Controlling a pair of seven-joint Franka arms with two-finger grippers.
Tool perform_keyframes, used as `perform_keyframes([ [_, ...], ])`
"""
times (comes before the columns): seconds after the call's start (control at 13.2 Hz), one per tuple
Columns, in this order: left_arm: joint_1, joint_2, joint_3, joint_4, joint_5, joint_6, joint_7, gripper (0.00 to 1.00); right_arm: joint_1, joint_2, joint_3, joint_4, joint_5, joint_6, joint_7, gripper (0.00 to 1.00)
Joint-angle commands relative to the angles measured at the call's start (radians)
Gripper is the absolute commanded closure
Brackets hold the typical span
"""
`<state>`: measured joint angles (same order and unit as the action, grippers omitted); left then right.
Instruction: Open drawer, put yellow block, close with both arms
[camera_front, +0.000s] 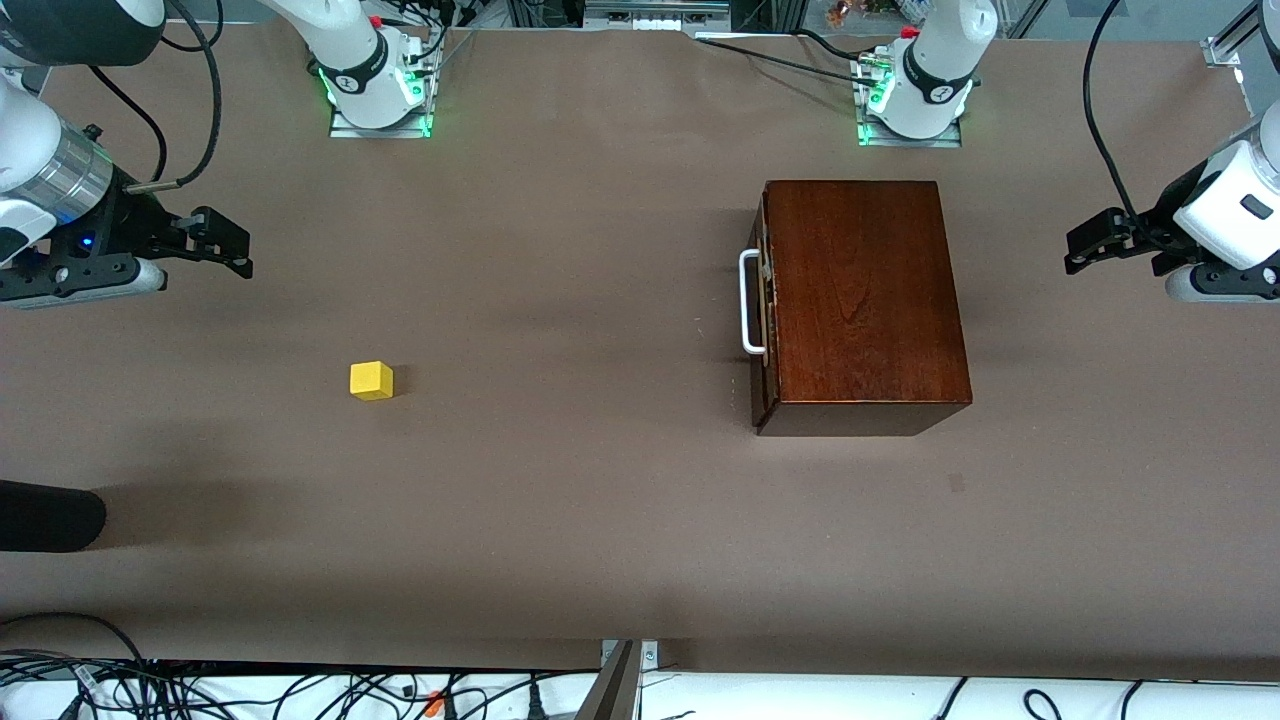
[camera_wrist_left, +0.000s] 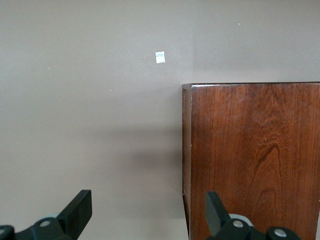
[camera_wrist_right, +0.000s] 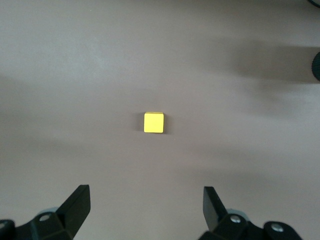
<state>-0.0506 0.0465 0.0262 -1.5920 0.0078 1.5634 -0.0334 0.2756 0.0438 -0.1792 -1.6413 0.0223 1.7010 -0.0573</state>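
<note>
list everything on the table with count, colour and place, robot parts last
box: 1, reddish-brown, toward the left arm's end of the table
drawer: 1, dark front, shut in the box
handle: 1, white, on the drawer front
block: 1, yellow, on the table toward the right arm's end
table: 1, brown
left pincer: 1, black, open, over the table beside the box
right pincer: 1, black, open, over the table

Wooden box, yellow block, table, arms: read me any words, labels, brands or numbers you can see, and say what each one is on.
None can be read.
Wooden box: bare wood, no label.
Yellow block: plain faces.
Round marks on both arm bases: too small to read.
Small white tag on the table: too blurred to read.
</note>
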Motion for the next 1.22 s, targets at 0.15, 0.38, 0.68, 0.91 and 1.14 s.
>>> perform_keyframes([
  [0.15,0.003,0.006,-0.003,0.015,-0.011,-0.011,-0.006,0.0,0.002,0.01,0.0,0.028,-0.015,-0.017,0.013,0.0],
  [0.38,0.006,0.007,-0.003,0.017,-0.011,-0.057,-0.014,0.0,0.002,0.01,0.0,0.028,-0.015,-0.02,0.013,0.0],
  [0.68,-0.006,0.053,-0.006,0.082,0.004,-0.088,-0.014,0.0,0.0,0.011,-0.002,0.028,-0.013,-0.018,0.013,0.0],
  [0.91,-0.009,0.056,-0.069,0.083,0.012,-0.089,0.027,0.0,0.0,0.011,-0.002,0.028,-0.013,-0.017,0.013,0.0],
  [1.14,-0.009,0.111,-0.199,0.079,0.009,-0.072,-0.044,0.0,0.0,0.011,-0.002,0.028,-0.013,-0.018,0.013,0.0],
])
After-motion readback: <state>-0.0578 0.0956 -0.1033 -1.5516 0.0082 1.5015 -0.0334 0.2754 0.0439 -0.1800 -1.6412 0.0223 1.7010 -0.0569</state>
